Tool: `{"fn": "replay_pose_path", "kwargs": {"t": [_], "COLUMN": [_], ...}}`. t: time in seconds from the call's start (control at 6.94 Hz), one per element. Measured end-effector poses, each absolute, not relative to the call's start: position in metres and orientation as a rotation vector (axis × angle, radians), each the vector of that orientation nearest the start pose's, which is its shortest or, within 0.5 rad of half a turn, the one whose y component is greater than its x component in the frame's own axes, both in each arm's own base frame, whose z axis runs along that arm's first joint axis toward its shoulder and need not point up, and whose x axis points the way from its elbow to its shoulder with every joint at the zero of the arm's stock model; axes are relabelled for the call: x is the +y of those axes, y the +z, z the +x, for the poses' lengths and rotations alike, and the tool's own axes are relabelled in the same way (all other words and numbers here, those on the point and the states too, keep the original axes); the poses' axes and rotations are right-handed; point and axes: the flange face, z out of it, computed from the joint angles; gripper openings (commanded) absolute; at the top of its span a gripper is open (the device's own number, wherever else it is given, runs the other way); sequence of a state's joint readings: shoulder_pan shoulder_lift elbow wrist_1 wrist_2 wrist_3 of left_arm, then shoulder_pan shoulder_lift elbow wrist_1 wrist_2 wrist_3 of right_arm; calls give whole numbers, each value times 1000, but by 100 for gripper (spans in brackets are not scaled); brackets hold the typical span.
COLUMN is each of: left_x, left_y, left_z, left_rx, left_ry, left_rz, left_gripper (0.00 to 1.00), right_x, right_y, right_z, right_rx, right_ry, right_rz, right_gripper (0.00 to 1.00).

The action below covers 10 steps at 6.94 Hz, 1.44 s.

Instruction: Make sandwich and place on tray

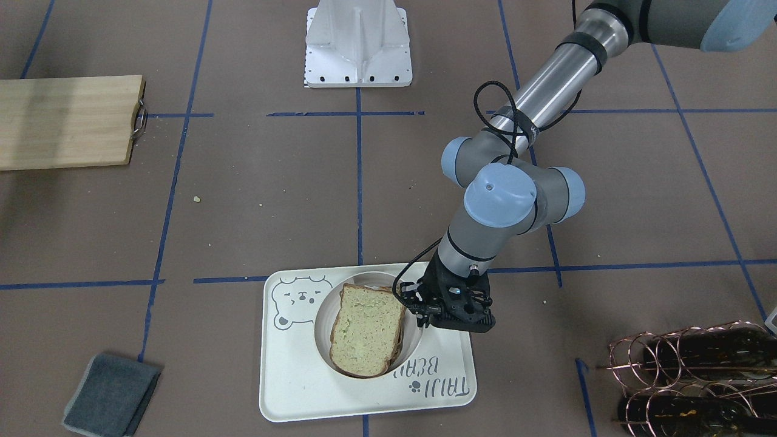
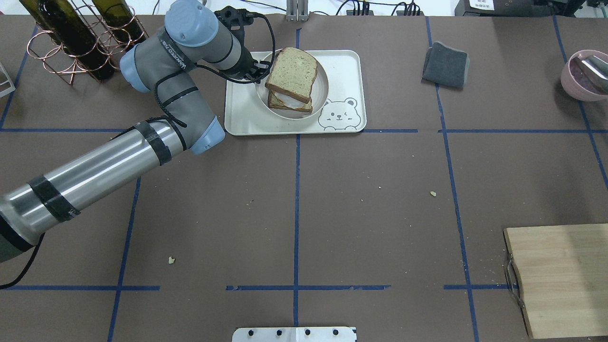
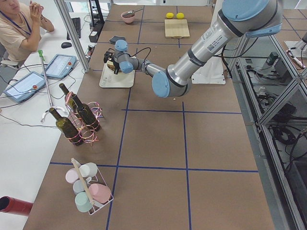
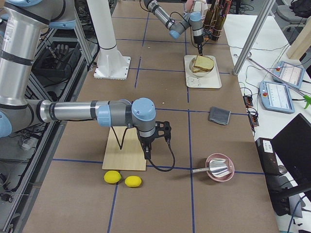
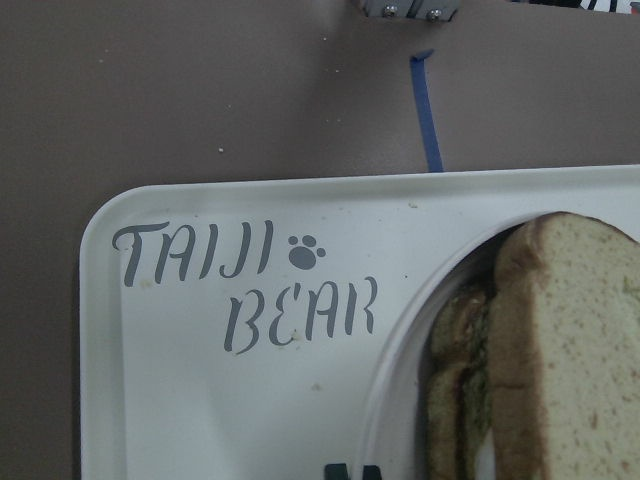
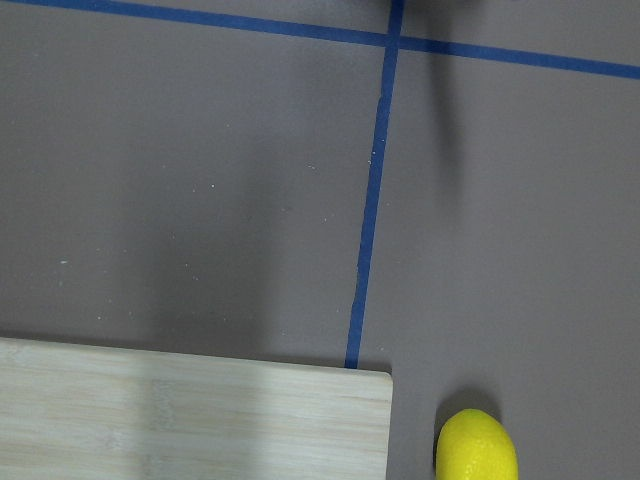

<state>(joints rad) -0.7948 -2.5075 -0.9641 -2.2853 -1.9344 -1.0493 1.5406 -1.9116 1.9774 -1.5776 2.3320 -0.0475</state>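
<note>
The sandwich [image 1: 367, 328], two brown-crusted bread slices with white egg showing between them [image 2: 289, 99], lies in the round beige bowl [image 2: 324, 90]. The bowl stands on the cream bear tray [image 1: 291, 388], which also shows in the overhead view [image 2: 247, 118]. My left gripper [image 1: 422, 318] points down at the bowl's rim beside the sandwich and looks shut on it. The left wrist view shows the tray's lettering [image 5: 200, 400], the bowl rim and the bread [image 5: 570, 350]. My right gripper [image 4: 147, 154] hovers over the wooden cutting board [image 4: 124, 150]; I cannot tell whether it is open or shut.
A grey cloth [image 2: 445, 65] lies right of the tray. A pink bowl [image 2: 586, 73] sits at the far right. A copper rack with wine bottles [image 2: 76, 42] stands close to my left arm. Two lemons [image 4: 112, 177] lie by the cutting board [image 2: 560, 280].
</note>
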Motion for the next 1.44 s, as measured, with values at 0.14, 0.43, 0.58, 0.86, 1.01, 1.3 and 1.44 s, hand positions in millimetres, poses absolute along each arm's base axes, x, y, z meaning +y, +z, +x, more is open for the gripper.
{"fn": "replay_pose_path", "kwargs": {"t": [0.14,0.43,0.58,0.86,1.01,1.3,1.44], "left_x": [-671,-672,-672,-648,-628,-585,-562], "left_y": [247,245,245,241,237,240,262], "left_z": [523,513,495,440,402,290,220], "left_rx": [1020,1016,1016,983,941,798,741], "left_ry": [-45,18,30,101,153,272,308], "left_rz": [382,439,463,481,489,528,518], "left_gripper": [100,100,100,100,100,100,100], "right_x": [-355,-354,-353,-352,-352,-352,-352], "right_y": [604,605,605,605,605,606,607], "right_z": [54,54,54,54,54,54,54], "right_rx": [-761,-762,-762,-762,-762,-761,-760], "right_ry": [-96,-95,-93,-92,-93,-92,-91], "right_rz": [62,59,57,57,58,56,53], "right_gripper": [100,100,100,100,100,100,100]}}
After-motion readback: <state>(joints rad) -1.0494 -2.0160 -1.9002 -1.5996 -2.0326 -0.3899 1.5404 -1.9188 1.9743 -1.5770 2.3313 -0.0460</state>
